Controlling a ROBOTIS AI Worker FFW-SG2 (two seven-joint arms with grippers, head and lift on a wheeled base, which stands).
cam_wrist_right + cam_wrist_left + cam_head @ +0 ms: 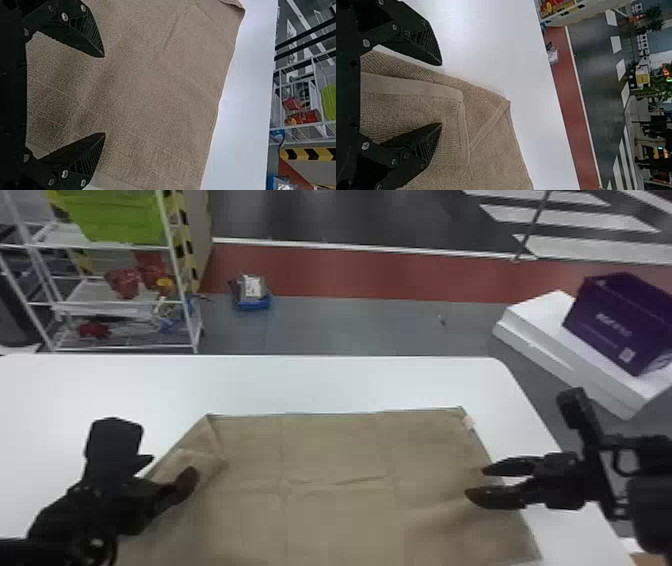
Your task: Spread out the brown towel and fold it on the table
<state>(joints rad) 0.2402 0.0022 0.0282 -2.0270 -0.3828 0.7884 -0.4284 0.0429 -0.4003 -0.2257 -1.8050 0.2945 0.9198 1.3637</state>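
Your left claw (171,468) is partly open, gripping nothing, at the left side of the towel (340,450); your right claw (476,482) is wide open, also empty, at its right side; the towel lies mostly spread on the table (350,382), with a flap (411,109) turned over by your left claw, creases across its middle and a pale tag (468,422) near its far right corner; beyond the table you have a rack (95,311) at left and a purple box (615,320) at right.
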